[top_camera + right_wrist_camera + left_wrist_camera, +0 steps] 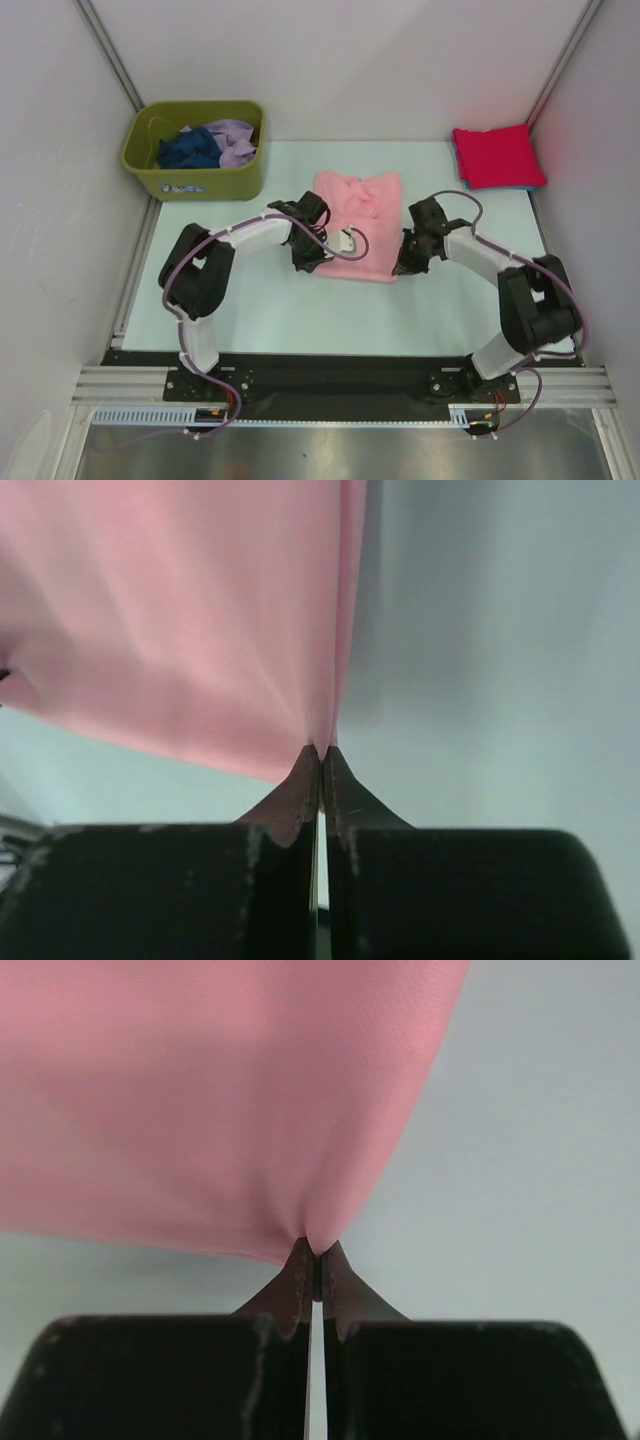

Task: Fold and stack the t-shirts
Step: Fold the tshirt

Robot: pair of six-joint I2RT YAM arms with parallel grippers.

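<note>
soft pink t-shirt (360, 205), smooth cloth, pinched corners

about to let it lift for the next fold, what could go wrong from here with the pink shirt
1. Both arms' jaws are shut on only a thin pinch of the pink t-shirt at its near corners; one corner could slip out on a lift and skew the fold.
2. The shirt looks partly folded, so a pinch may catch only the top layer and pull it open.

Five shirts are here, one pink shirt (358, 225), one red shirt (497, 155), one light blue shirt (518, 187), one navy shirt (190, 148) and one lavender shirt (233, 140), plus one green bin (200, 178) and two arms, left arm (245, 238) and right arm (480, 255).
</note>
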